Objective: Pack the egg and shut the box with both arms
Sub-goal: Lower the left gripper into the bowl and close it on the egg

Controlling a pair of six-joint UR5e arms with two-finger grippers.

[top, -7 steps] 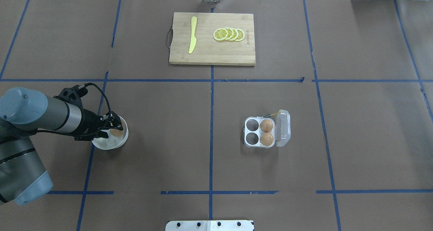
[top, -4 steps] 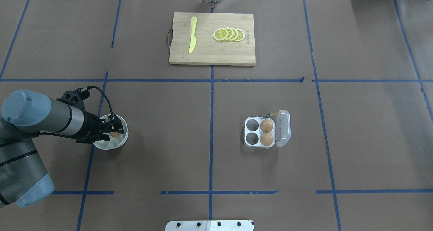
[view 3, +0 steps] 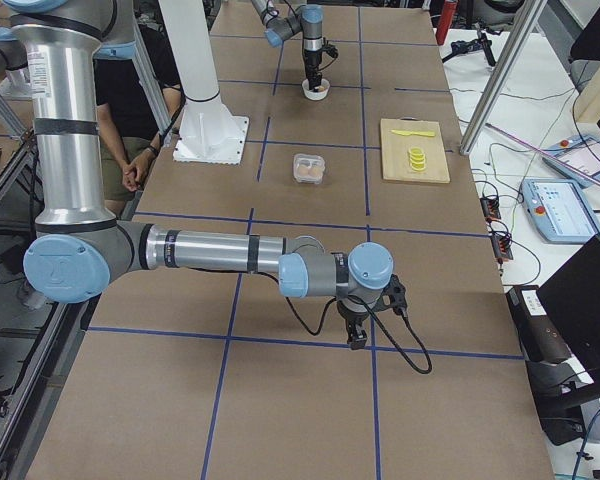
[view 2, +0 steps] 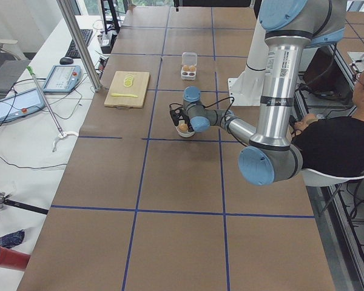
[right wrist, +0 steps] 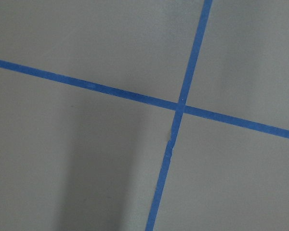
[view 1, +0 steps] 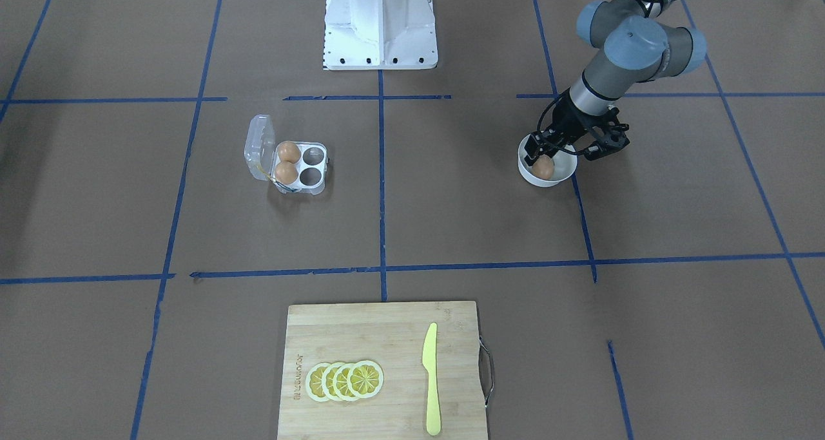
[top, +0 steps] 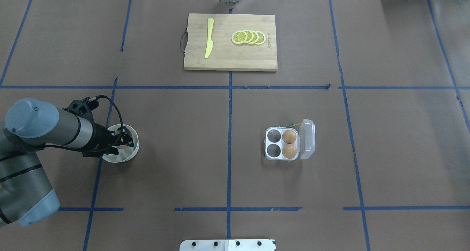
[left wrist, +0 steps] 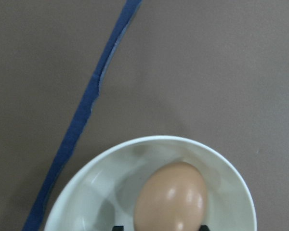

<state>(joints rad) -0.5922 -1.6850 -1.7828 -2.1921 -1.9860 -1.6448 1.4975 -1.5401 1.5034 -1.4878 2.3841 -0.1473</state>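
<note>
One tan egg (left wrist: 171,197) lies in a round white bowl (top: 130,154) at the table's left; it also shows in the front view (view 1: 543,167). My left gripper (top: 123,143) reaches down into the bowl, its black fingertips (left wrist: 118,227) against both sides of the egg, which still rests on the bowl's floor. The clear box (top: 274,156) stands right of centre, lid (top: 307,139) hinged open to the right. Two eggs (top: 289,136) (top: 289,151) fill its right cells; the left cells are empty. My right gripper (view 3: 356,338) hovers low over bare table far from the box; I cannot tell whether it is open.
A wooden cutting board (top: 230,56) with a yellow knife (top: 209,38) and lemon slices (top: 248,37) lies at the far middle. The robot's white base (view 1: 380,21) stands at the near edge. A seated person (view 2: 333,145) is beside the table.
My left arm has sunk a little lower into the bowl, so the gripper now covers more of the egg. The box and its eggs have not moved.
</note>
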